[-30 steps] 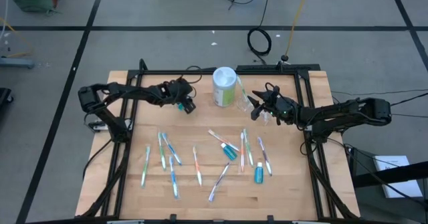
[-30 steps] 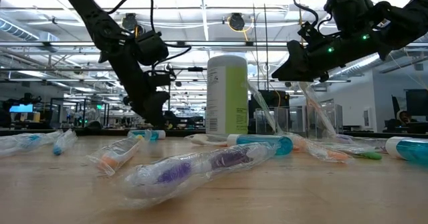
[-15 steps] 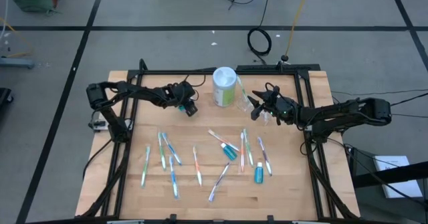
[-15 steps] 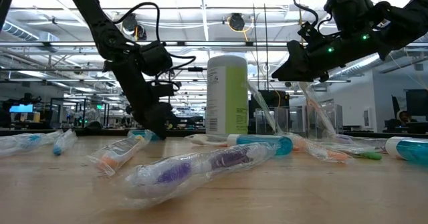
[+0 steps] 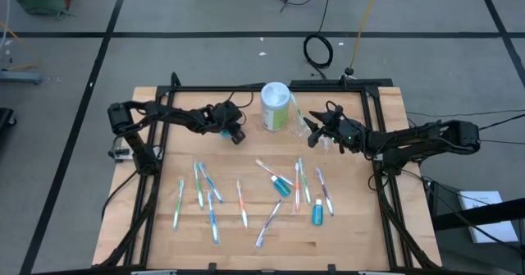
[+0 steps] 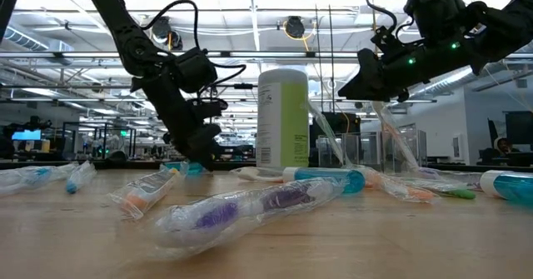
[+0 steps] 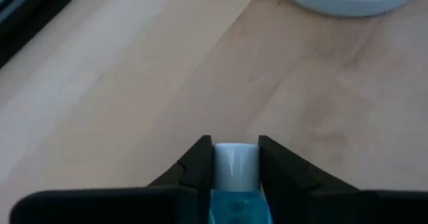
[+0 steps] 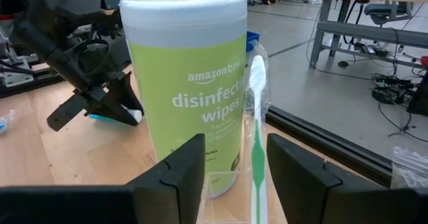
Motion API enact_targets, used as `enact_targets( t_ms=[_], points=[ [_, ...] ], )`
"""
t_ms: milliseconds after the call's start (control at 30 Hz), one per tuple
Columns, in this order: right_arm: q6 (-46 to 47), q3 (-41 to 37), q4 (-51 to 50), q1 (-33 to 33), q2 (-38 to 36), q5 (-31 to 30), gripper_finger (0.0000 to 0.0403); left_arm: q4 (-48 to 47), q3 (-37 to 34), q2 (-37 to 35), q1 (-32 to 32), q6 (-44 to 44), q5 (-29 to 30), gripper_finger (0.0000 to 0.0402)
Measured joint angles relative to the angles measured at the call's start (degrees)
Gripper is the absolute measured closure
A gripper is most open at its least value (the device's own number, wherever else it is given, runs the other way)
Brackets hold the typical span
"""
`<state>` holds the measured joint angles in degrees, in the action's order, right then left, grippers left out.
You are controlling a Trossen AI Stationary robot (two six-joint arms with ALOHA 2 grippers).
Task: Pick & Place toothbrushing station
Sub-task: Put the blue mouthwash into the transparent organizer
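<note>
The left end effector sits low over the counter at about ten o'clock from the counter's centre, just beside the green-labelled canister of disinfecting wipes. Its fingers are clamped on a small teal-blue toothpaste tube, white cap pointing forward between the pads. The right end effector hovers at about one o'clock, on the canister's other side, over the small clear plastic cup. A green-handled toothbrush in clear wrapping stands between its fingers, but whether they actually pinch it I cannot tell.

The remaining toothbrushes and two more toothpaste tubes lie scattered across the near half of the counter, from seven to five o'clock.

The risks seem plain enough. The canister stands between the tube and the cup, so a direct sweep by the left arm would likely knock it over or shove it into the cup. The cup looks light and could tip easily if the right end effector or the upright brush catches its rim. Both arms converging on the same spot could also collide. The tube is held near its cap end, so it may swing or slip during travel.
</note>
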<state>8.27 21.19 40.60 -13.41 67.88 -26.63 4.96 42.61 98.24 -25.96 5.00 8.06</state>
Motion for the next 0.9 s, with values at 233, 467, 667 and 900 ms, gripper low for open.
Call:
enact_targets(
  t_ms=[233, 467, 667, 900],
  points=[
    [-0.3, 0.0, 4.0, 0.0, 0.0, 7.7, 0.0248, 9.9, 0.0, -5.4, 5.2, 3.0, -4.2, 0.0307],
    [-0.1, 0.0, 12.9, 0.0, 0.0, 21.3, 0.0248, 23.6, 0.0, -12.4, 10.9, 0.5, -8.1, 0.0307],
    [6.0, 0.0, 24.7, 2.0, 2.7, 28.3, 0.0248, 38.6, 0.0, -13.1, 15.1, -4.7, -8.2, 0.0287],
    [0.5, 6.6, 31.5, 8.8, 12.8, 28.4, 0.0248, 40.1, 0.0, -13.1, 18.6, -5.9, -8.2, 0.0297]
  ],
)
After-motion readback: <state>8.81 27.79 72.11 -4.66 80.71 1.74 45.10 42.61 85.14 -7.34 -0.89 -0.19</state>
